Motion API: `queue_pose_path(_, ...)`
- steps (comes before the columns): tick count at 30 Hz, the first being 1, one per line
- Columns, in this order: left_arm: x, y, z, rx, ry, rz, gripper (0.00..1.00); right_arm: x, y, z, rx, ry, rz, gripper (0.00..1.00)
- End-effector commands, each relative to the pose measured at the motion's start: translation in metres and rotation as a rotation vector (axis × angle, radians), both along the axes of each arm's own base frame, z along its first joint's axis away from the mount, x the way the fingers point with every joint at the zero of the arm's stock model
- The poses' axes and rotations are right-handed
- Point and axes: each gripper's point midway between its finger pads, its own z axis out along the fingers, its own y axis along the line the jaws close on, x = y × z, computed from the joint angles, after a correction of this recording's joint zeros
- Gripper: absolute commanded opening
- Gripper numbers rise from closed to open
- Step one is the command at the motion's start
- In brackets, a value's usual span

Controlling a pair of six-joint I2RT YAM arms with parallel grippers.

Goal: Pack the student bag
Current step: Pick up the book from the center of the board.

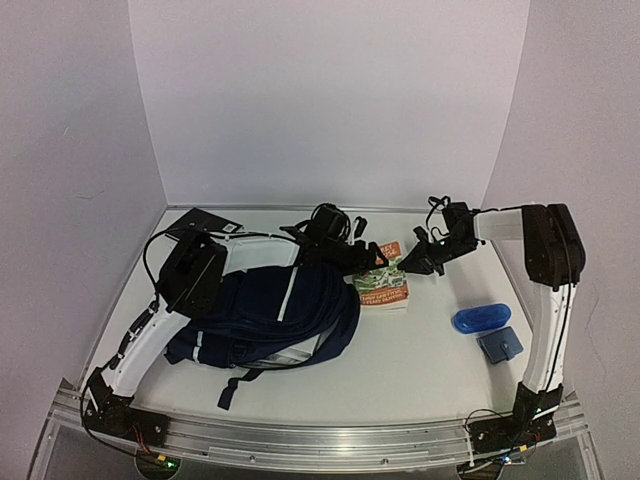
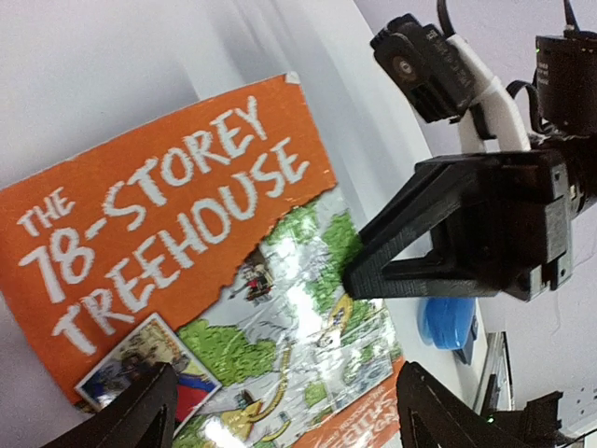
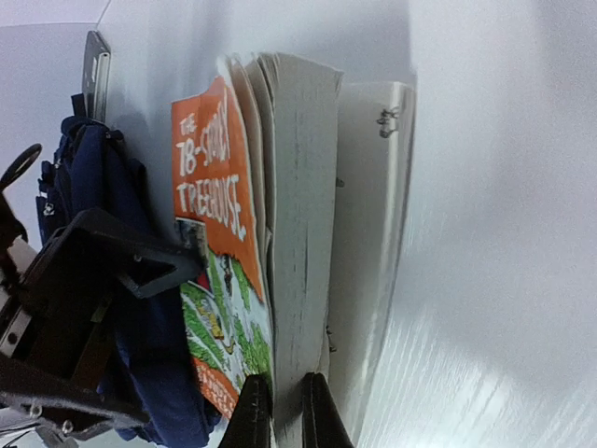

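Right claw pinched shut on the page edge of a paperback, left claw spread open just above its orange cover.
Your student bag lies slumped on the counter just beside the paperback; it is soft and floppy by the look of it, so take it by the opening's hem or a strap. Its contents are hidden. A blue case and a small blue pouch lie close together, to the right.

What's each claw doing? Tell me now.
Left claw: open, over the book.
Right claw: closed, pinching the book's pages.
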Motion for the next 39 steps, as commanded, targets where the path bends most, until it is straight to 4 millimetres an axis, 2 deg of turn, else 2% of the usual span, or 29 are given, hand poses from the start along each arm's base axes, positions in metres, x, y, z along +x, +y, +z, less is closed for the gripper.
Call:
queue_pose_path(1,0.009,0.014,0.049,-0.014,-0.064,0.043,0.86,-0.005,0.003,0.096,0.126,-0.175,0.035,0.00)
queue_pose_path(10,0.007,0.027,0.091,-0.057,-0.110,0.074,0.90,-0.017,-0.004,0.164,0.190,-0.283,0.025,0.00)
queue_pose_path(14,-0.004,0.026,0.118,-0.146,-0.132,0.033,0.91,-0.025,-0.002,0.189,0.223,-0.318,0.036,0.00)
queue_pose_path(18,-0.025,0.023,0.153,-0.291,-0.150,-0.053,0.86,-0.033,0.000,0.203,0.254,-0.333,0.050,0.00)
queue_pose_path(23,-0.041,0.022,0.180,-0.389,-0.149,-0.124,0.77,-0.041,0.006,0.222,0.332,-0.355,0.063,0.00)
queue_pose_path(26,-0.048,0.022,0.191,-0.427,-0.148,-0.150,0.68,-0.047,0.012,0.231,0.371,-0.364,0.073,0.00)
queue_pose_path(29,-0.054,0.024,0.205,-0.473,-0.157,-0.171,0.55,-0.055,0.019,0.240,0.379,-0.387,0.100,0.00)
queue_pose_path(33,-0.065,0.031,0.230,-0.540,-0.182,-0.191,0.28,-0.060,0.022,0.242,0.353,-0.423,0.104,0.01)
queue_pose_path(34,-0.067,0.034,0.236,-0.550,-0.190,-0.194,0.21,-0.058,0.021,0.241,0.340,-0.433,0.096,0.07)
queue_pose_path(36,-0.074,0.039,0.248,-0.563,-0.207,-0.203,0.11,-0.057,0.019,0.238,0.313,-0.451,0.083,0.35)
queue_pose_path(38,-0.081,0.047,0.261,-0.572,-0.227,-0.205,0.02,-0.057,0.016,0.238,0.286,-0.475,0.069,0.68)
queue_pose_path(39,-0.084,0.051,0.266,-0.574,-0.236,-0.206,0.00,-0.058,0.014,0.239,0.275,-0.491,0.067,0.77)
